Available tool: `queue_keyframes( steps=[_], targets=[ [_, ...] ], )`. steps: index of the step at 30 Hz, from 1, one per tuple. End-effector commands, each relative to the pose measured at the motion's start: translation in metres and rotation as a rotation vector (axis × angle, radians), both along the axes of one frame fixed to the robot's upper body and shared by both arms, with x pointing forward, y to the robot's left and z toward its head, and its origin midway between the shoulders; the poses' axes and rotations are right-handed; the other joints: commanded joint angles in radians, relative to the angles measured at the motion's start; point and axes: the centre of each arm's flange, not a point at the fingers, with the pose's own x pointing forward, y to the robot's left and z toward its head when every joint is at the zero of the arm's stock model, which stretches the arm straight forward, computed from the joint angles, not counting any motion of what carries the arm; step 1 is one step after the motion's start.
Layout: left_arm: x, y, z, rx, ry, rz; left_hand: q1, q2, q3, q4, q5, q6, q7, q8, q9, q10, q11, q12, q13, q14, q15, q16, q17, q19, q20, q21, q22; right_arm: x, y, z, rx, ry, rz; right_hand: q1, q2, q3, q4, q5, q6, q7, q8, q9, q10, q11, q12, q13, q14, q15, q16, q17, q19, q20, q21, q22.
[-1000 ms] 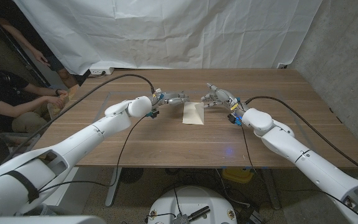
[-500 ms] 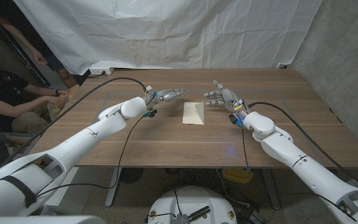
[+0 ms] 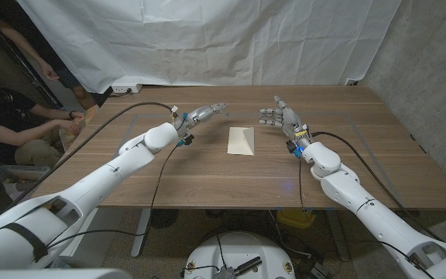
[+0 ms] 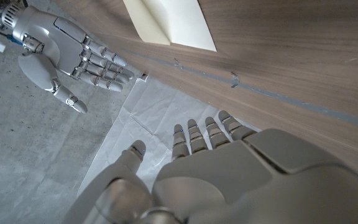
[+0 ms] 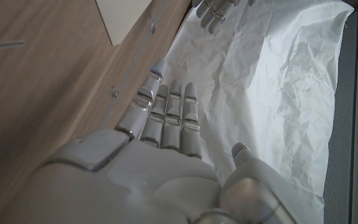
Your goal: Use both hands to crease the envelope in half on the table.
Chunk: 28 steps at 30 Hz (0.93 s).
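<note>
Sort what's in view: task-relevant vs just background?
Task-relevant:
- envelope, lying on the table between the hands, neither hand on it
- left hand, raised, fingers extended, holding nothing
- right hand, raised, fingers apart, holding nothing
- wooden table

Background:
- white backdrop sheet
- person seated beyond the table's left end
- white power strip at the far edge

Your envelope (image 3: 241, 141) is a cream-coloured piece lying on the wooden table near its middle, between the two raised hands and touching neither. You can see a straight fold line running across it in the left wrist view (image 4: 169, 22), so it appears already creased, though how flat it lies is hard to judge.
</note>
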Motion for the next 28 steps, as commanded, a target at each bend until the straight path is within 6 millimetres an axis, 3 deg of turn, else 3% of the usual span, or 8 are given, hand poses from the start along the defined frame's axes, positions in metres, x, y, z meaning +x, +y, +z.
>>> queue_keyframes(
  steps=[1, 20, 28],
  targets=[
    [0.001, 0.011, 0.001, -0.178, 0.008, -0.084, 0.005, 0.099, 0.002, -0.005, 0.009, -0.009, 0.001, -0.003, 0.003, -0.012, 0.002, -0.005, 0.003, 0.001, 0.0, -0.005, 0.002, 0.002, 0.002, 0.006, 0.002, 0.008, -0.004, -0.003, 0.152, -0.024, -0.002, 0.015, -0.003, 0.001, -0.005, -0.007, -0.006, 0.013, -0.005, 0.002, -0.005, -0.001, 0.0, 0.003, -0.004, -0.002, 0.0, 0.0, -0.002, 0.001, -0.003, 0.005],
    [0.014, 0.028, 0.0, -0.318, 0.048, -0.167, 0.01, 0.097, 0.007, -0.009, 0.009, -0.047, 0.004, -0.008, 0.003, -0.032, 0.004, -0.008, 0.003, -0.005, 0.003, -0.007, 0.002, 0.002, 0.005, 0.005, 0.001, 0.012, -0.013, -0.001, 0.313, -0.066, -0.027, 0.025, -0.015, 0.003, -0.018, -0.011, -0.016, 0.008, -0.003, 0.001, -0.018, 0.001, 0.002, 0.003, -0.022, -0.011, 0.001, -0.001, -0.022, -0.001, -0.002, 0.004],
    [0.019, 0.022, 0.0, -0.32, 0.058, -0.178, 0.012, 0.095, 0.009, -0.01, 0.01, -0.059, 0.009, -0.007, 0.002, -0.041, 0.005, -0.009, 0.002, -0.011, 0.011, -0.009, 0.001, -0.001, 0.006, 0.003, 0.001, 0.008, -0.017, -0.005, 0.322, -0.075, -0.035, 0.027, -0.018, 0.003, -0.021, -0.012, -0.015, 0.009, -0.001, 0.001, -0.017, -0.001, 0.004, 0.003, -0.021, -0.011, 0.003, -0.001, -0.022, -0.003, -0.001, 0.004]
  ],
)
